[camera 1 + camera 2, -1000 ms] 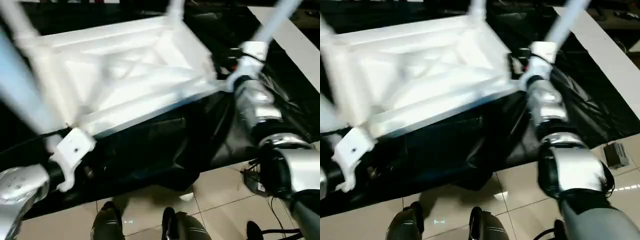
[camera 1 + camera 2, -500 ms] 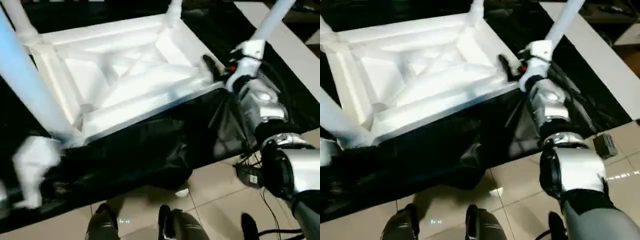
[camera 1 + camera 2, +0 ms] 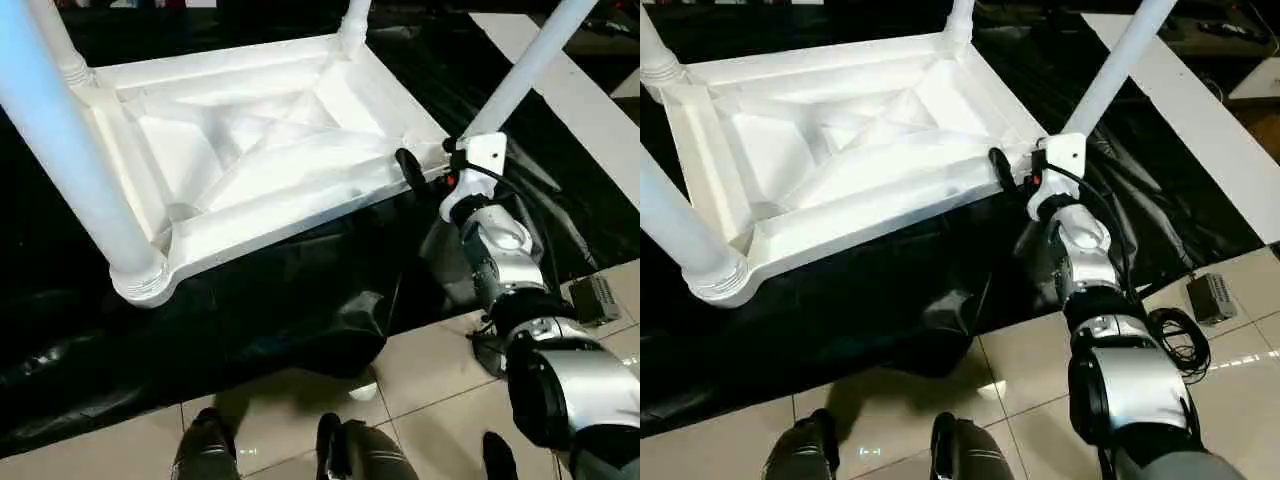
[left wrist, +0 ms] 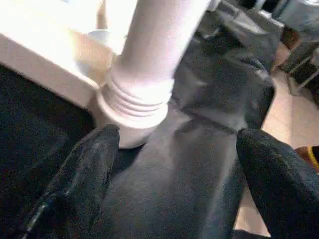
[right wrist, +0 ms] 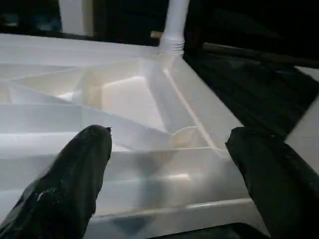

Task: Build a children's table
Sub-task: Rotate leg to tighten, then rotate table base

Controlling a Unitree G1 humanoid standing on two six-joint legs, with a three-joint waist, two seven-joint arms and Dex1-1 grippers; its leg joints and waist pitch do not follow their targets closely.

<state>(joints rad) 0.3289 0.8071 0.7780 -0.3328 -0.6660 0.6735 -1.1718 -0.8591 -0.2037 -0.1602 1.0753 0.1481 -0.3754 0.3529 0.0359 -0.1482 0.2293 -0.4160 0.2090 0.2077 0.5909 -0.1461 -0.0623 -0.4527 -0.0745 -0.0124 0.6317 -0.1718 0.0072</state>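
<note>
While spread wide, right gripper point(image 5: 169, 164) empty over upturned tabletop point(image 3: 260, 150)

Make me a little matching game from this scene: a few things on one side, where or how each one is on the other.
Things
1. large white plastic ribbed tabletop
2. long white tubular leg
3. crinkled black plastic sheet
4. right gripper

Places or states
A. spread over the work table beneath the tabletop
B. lying upside down, ribs upward
C. open, at the tabletop's corner
D. standing up from a corner socket

Pairs: 1-B, 2-D, 3-A, 4-C
</note>
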